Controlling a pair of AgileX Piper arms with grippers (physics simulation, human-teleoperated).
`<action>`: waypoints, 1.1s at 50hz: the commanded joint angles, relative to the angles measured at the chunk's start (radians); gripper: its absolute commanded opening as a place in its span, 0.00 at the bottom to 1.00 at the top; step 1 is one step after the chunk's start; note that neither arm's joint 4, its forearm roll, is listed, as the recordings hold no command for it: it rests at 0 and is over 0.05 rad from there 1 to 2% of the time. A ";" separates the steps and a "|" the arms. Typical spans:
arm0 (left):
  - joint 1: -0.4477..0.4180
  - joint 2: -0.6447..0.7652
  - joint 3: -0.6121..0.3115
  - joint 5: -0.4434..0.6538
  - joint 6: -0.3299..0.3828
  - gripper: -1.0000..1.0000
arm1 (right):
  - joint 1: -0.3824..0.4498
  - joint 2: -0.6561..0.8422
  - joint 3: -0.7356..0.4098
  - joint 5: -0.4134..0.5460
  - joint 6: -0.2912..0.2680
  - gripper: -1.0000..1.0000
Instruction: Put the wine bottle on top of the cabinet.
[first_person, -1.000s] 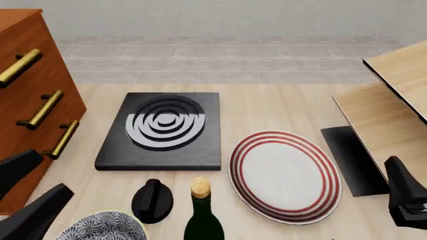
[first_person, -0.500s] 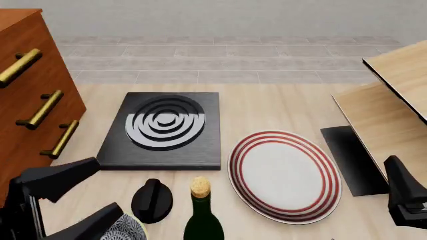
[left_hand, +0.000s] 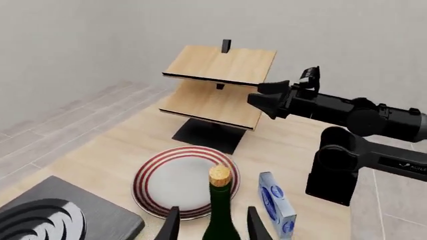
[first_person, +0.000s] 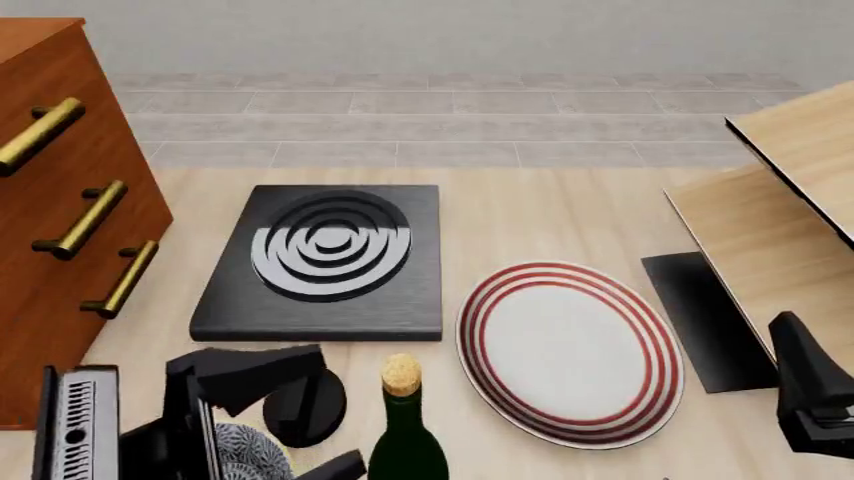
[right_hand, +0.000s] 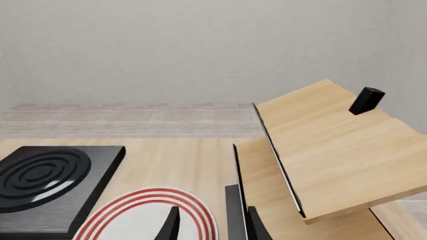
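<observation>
Your left gripper (left_hand: 212, 227) is spread wide with the upright wine bottle (left_hand: 219, 210) seemingly right between its fingers, nearer than your right arm.

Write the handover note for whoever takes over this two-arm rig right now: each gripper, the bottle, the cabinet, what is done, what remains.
Left gripper: open, fingers either side of the wine bottle, not closed on it.
Right gripper: open, holds nothing, idle near the pale shelf.
Wine bottle: upright on the table, beside the striped plate.
Cabinet: at far left of the front view.
Done: left gripper lined up on the bottle.
Left: close, lift, set bottle on the cabinet top.
</observation>
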 joint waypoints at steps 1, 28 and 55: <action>-0.053 0.227 -0.002 -0.184 0.008 1.00 | 0.000 0.004 0.000 -0.004 0.000 1.00; -0.044 0.467 0.002 -0.355 -0.033 1.00 | 0.000 0.012 0.002 -0.014 0.000 1.00; -0.008 0.656 0.011 -0.495 -0.086 1.00 | 0.000 0.013 0.002 -0.014 0.000 1.00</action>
